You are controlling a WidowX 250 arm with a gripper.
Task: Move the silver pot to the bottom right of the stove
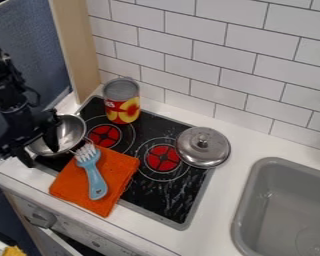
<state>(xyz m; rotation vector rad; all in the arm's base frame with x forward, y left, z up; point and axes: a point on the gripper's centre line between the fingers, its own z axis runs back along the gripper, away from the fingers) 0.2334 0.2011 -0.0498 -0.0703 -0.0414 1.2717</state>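
1. Stove (164, 202): target at its 5 o'clock corner, nearest.
2. Cloth (120, 168) at 8 o'clock, brush (95, 181) on top.
3. Pot (72, 131) at 10 o'clock; gripper (43, 157) at it, fingers wide, one inside the rim, one outside.
4. Lid (211, 152) at about 2 o'clock, can (122, 106) at 12.
5. Step: likely lining up the grasp. Next: pinch rim, lift above brush, carry towards 5 o'clock.

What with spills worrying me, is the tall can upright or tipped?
Upright: the can stands on the stove, its round end facing up.
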